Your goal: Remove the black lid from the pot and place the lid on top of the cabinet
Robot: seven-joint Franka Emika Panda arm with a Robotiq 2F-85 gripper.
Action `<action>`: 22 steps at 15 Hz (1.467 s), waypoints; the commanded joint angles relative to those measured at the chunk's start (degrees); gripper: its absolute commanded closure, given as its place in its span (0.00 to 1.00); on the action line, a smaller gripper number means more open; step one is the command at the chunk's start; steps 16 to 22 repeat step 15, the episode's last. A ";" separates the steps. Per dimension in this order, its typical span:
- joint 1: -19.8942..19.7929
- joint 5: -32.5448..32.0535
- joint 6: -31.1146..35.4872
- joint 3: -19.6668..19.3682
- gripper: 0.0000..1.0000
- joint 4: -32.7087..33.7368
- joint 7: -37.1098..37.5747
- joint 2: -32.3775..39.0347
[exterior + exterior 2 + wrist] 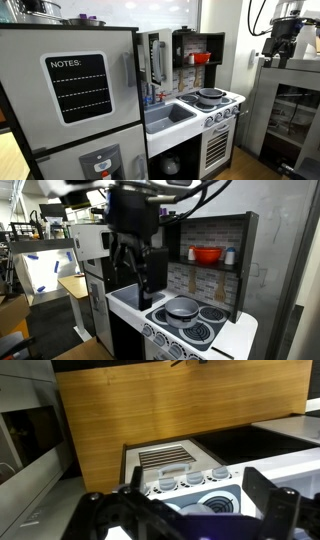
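While the fridge point(70, 100) with its NOTES board fills the left of an exterior view, the sink point(170, 115) sits next, then the stove point(222, 102). Arm point(135, 230) hangs high up, right of the stove. Jaws spread wide, gripping nothing; wrist view shows 2 fingers point(270, 500) well apart above the stove knobs point(190, 480). No lid sits on the pot point(184, 314), rear burner. Red bowl point(207, 254) on cabinet point(243, 250) shelf, right.

Tool point(135, 268) blurred up close, metal pots point(38, 8) atop fridge point(115, 80) cropped at top
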 commanded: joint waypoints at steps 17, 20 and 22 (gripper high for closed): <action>0.29 -1.09 2.33 -2.02 0.00 -5.49 -1.22 -5.18; 0.29 -1.09 2.33 -2.02 0.00 -5.49 -1.22 -5.18; 0.29 -1.09 2.33 -2.02 0.00 -5.49 -1.22 -5.18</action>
